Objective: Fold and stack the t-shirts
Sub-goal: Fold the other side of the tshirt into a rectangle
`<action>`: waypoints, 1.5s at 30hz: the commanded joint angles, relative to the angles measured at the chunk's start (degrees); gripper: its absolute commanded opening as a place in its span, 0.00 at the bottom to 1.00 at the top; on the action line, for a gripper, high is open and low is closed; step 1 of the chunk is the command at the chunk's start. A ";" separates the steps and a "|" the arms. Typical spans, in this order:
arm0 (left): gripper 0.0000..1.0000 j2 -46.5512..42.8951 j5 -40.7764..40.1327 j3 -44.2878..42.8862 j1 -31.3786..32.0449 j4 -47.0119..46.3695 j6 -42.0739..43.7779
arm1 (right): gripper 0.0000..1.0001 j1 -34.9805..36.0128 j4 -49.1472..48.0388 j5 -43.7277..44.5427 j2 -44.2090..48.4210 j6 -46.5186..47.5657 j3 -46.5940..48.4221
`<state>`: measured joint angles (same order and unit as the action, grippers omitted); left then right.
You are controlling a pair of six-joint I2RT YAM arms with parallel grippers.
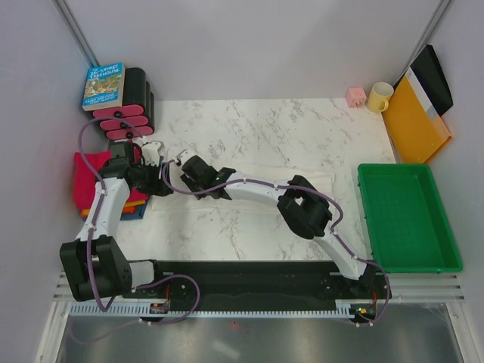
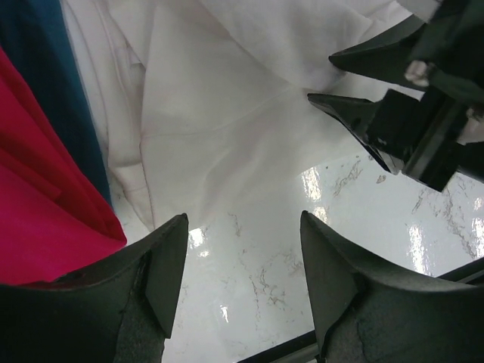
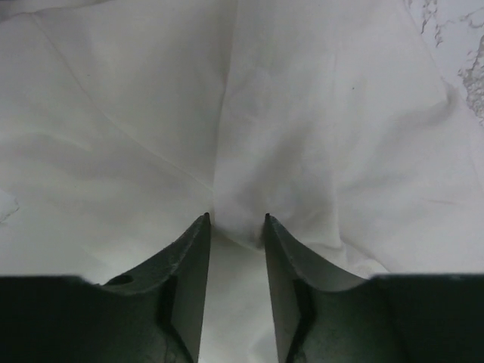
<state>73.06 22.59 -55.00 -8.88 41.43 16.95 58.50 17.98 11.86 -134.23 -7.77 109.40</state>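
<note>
Cream-white t-shirt lies spread and wrinkled across the middle of the marble surface, with its left end under both grippers. Folded stack sits at the left edge of the surface: magenta t-shirt on top, orange t-shirt and blue t-shirt showing beneath it. The white shirt's edge runs right up beside that stack.

Left gripper: fingers spread wide, nothing between them, over bare marble just off the white shirt's hem.

Right gripper: arm reaches across from the right, tips down on the white cloth. Fingers are drawn in to a narrow gap, with a raised fold of the shirt sitting in it and creases running out from the tips. Can't tell whether the fold is actually clamped. The left wrist view shows these fingers close by, tips on the fabric.

Elsewhere: green tray on the right, yellow-orange folder leaning behind it, yellow mug and pink cube at the far edge, book at far left.
</note>
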 commanded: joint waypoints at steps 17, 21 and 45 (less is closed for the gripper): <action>0.64 -2.13 1.49 2.71 -0.87 -1.18 -0.07 | 0.01 -0.49 -4.62 11.69 1.87 -5.41 2.12; 0.62 -1.69 1.49 2.88 -0.78 -1.26 -0.25 | 0.00 -1.54 -4.36 14.86 1.70 -7.26 2.39; 0.59 1.30 0.70 2.97 -0.96 -2.85 0.54 | 0.00 -8.93 -3.40 22.51 2.67 -17.63 -1.65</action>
<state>73.93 22.70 -51.35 -9.32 40.12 16.97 50.81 12.60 32.25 -132.88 -22.85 108.16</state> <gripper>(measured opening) 0.598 0.010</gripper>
